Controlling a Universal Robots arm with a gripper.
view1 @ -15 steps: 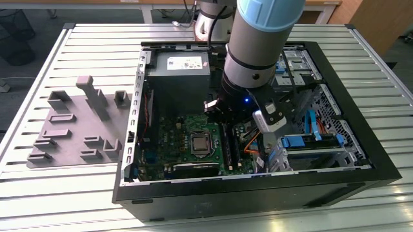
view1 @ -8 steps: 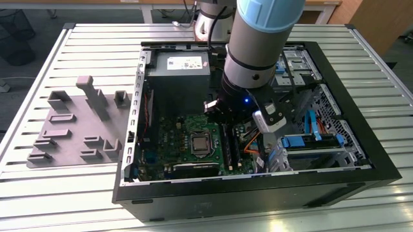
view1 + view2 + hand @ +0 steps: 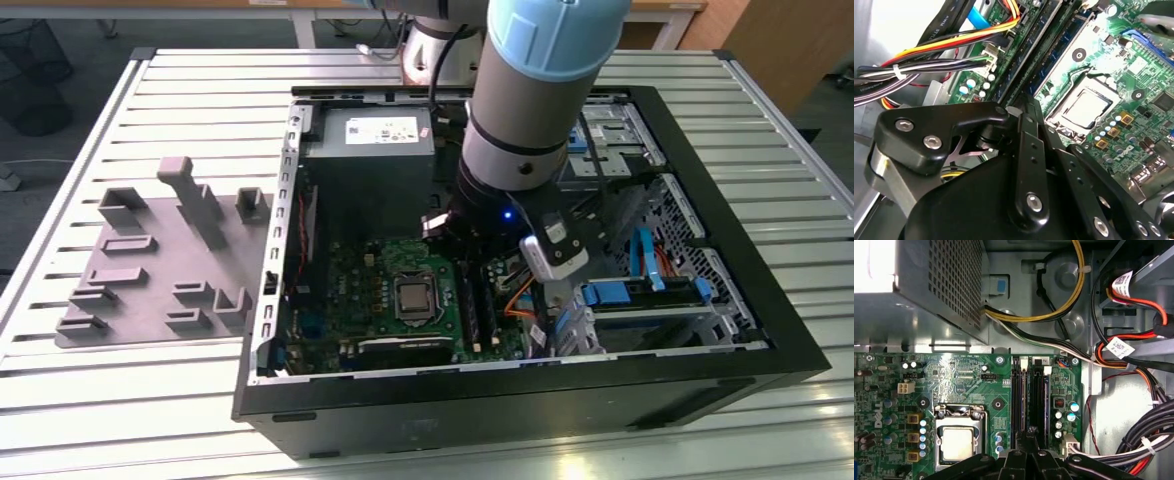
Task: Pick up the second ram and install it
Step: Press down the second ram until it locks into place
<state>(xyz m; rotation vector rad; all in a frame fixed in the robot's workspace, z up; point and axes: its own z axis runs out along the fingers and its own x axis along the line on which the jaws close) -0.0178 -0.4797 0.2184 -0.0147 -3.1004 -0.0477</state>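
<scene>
End effector over memory slots, second ram apparently seated just ahead, gripper closed

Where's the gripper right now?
In the first wrist view the gripper sits over the motherboard's memory slots, beside the processor socket; in the exterior view it is inside the open computer case.
</scene>
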